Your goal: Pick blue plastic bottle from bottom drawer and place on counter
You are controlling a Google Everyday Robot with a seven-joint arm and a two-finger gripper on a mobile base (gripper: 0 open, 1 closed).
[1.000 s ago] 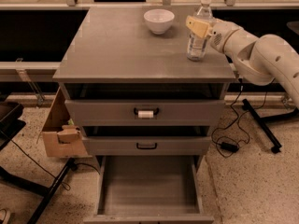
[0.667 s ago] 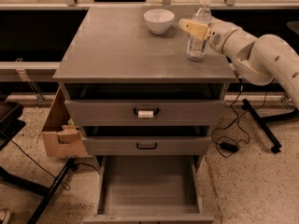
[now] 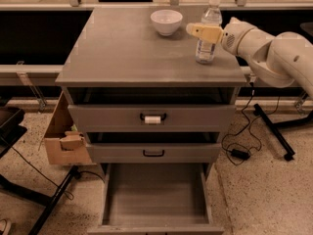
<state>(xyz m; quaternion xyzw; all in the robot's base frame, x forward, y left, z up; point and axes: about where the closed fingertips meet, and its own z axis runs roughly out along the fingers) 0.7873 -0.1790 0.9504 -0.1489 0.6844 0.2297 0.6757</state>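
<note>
The blue plastic bottle (image 3: 205, 50) stands upright on the counter (image 3: 127, 48) near its right edge. It is clear, with a white cap. My gripper (image 3: 195, 30) reaches in from the right on a white arm (image 3: 274, 53), at the height of the bottle's upper half. Its yellowish tip crosses in front of the bottle and sticks out to the bottle's left. The bottom drawer (image 3: 156, 195) is pulled fully out below and holds nothing.
A white bowl (image 3: 166, 21) sits at the back middle of the counter, left of the bottle. The two upper drawers (image 3: 151, 117) with black handles are slightly ajar. A cardboard box (image 3: 63, 136) hangs at the cabinet's left. Cables and a stand leg (image 3: 274, 131) lie on the floor to the right.
My gripper's tip has shifted a little to the left across the front of the bottle. The bottle has stayed upright in the same spot on the counter.
</note>
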